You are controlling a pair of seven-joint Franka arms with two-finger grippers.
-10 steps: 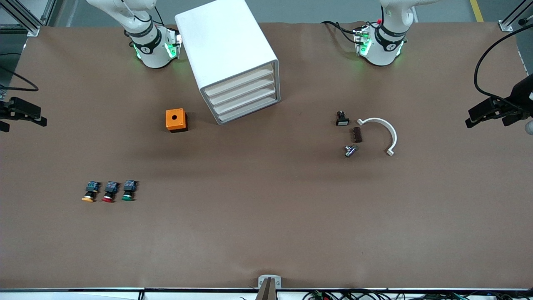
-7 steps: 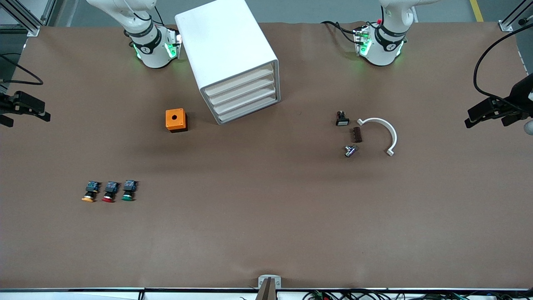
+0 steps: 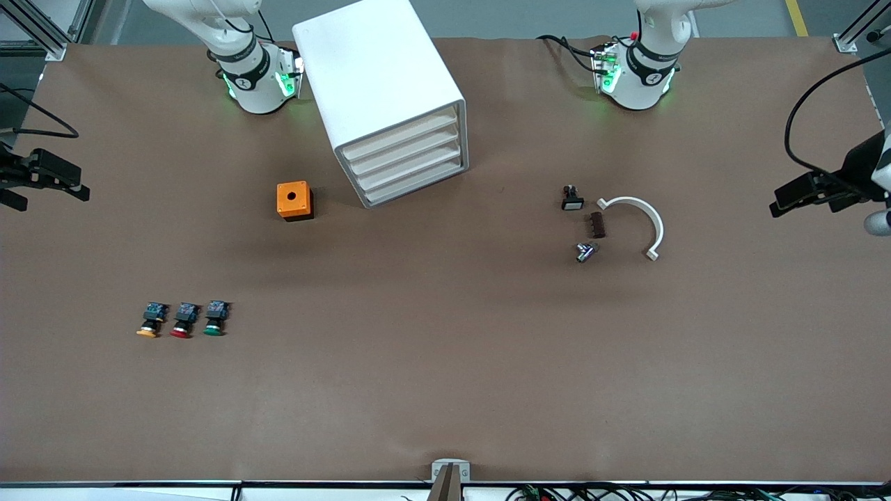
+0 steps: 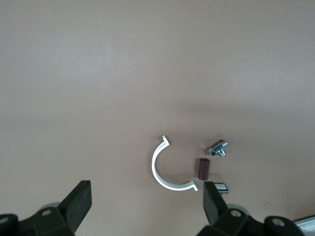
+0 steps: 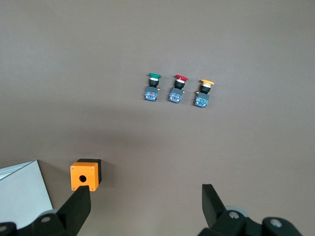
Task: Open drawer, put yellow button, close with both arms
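The white cabinet (image 3: 379, 76) stands between the two arm bases, and the drawer (image 3: 402, 137), the highest of four cream fronts, is pushed in. The yellow button (image 3: 147, 323) lies toward the right arm's end, near the front camera, beside a red-capped (image 3: 182, 321) and a green-capped one (image 3: 215, 319). My right gripper (image 3: 73, 188) hangs open and empty over the table's edge at that end. Its wrist view shows the yellow button (image 5: 203, 93) far below the open right gripper (image 5: 146, 196). My left gripper (image 3: 783, 198) hangs open and empty over the other end.
An orange box with a hole (image 3: 294, 200) sits beside the cabinet. Toward the left arm's end lie a white half ring (image 3: 644, 223), a brown block (image 3: 597, 225), a metal fitting (image 3: 586, 251) and a small black switch (image 3: 571, 199). The left wrist view shows the half ring (image 4: 165, 172).
Both grippers have drifted a little inward from the table's two ends. Nothing on the table has moved.
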